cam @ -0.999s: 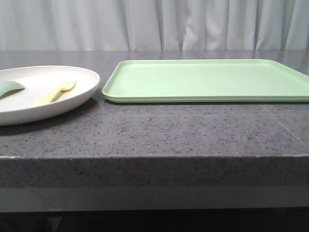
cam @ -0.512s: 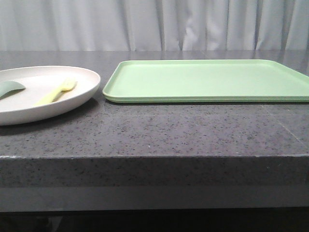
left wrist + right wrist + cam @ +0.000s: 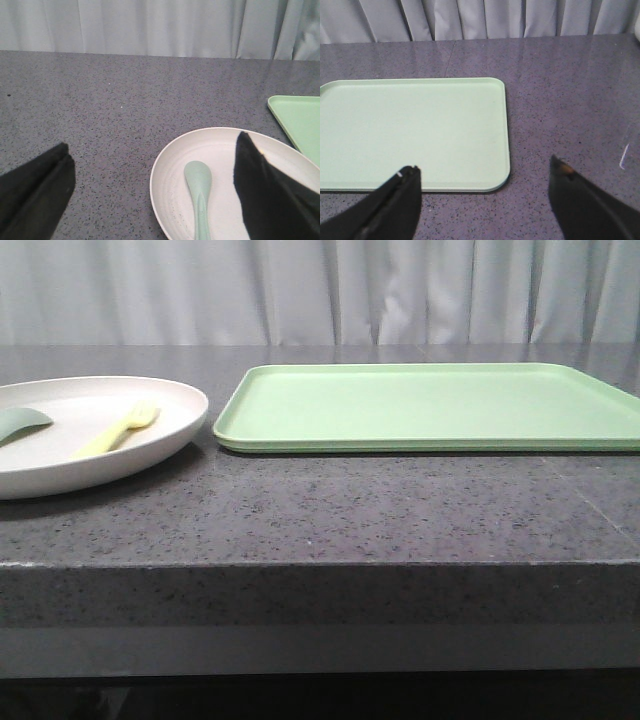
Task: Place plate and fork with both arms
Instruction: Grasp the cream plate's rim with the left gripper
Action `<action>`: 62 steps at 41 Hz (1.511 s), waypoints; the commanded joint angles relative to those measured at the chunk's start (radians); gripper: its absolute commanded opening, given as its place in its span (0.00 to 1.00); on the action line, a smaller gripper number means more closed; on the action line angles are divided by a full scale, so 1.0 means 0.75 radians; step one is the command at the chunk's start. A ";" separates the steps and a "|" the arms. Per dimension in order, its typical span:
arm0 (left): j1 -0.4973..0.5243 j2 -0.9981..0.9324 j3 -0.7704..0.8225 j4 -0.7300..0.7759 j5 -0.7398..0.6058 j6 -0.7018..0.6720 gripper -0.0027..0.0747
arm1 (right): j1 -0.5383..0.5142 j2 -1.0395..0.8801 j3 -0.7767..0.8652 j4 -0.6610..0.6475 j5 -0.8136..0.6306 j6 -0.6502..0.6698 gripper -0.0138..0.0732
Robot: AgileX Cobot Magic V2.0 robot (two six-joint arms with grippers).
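Note:
The off-white plate point(image 3: 150, 445) lies on the dark table at the left. The pale-yellow fork point(image 3: 116, 430) lies in it, tines pointing away. A grey-green spoon point(image 3: 20, 421) lies in the plate's left part. In the left wrist view the plate point(image 3: 170, 180) and spoon point(image 3: 199, 187) sit between my fingers; the fork is hidden behind the right finger. My left gripper point(image 3: 152, 152) is open and empty above the plate's edge. My right gripper point(image 3: 485, 172) is open and empty over the table by the tray's corner. Neither gripper shows in the front view.
A rectangular light-green tray point(image 3: 430, 405) lies empty on the table to the right of the plate; it also shows in the right wrist view point(image 3: 410, 130) and at the edge of the left wrist view point(image 3: 300, 120). A grey curtain hangs behind the table.

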 commanded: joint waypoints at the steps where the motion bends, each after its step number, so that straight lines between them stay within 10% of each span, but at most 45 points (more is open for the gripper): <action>1: 0.002 0.008 -0.050 -0.002 -0.120 0.005 0.88 | -0.001 0.010 -0.049 -0.014 -0.126 -0.010 0.91; 14: 0.002 0.222 -0.214 -0.002 0.015 0.005 0.79 | -0.001 0.010 -0.049 -0.014 -0.137 -0.010 0.91; 32: 0.002 0.954 -0.795 0.016 0.938 0.005 0.79 | -0.001 0.010 -0.049 -0.014 -0.137 -0.010 0.91; 62: 0.002 1.270 -0.874 0.014 0.909 0.005 0.72 | -0.001 0.010 -0.049 -0.014 -0.122 -0.010 0.91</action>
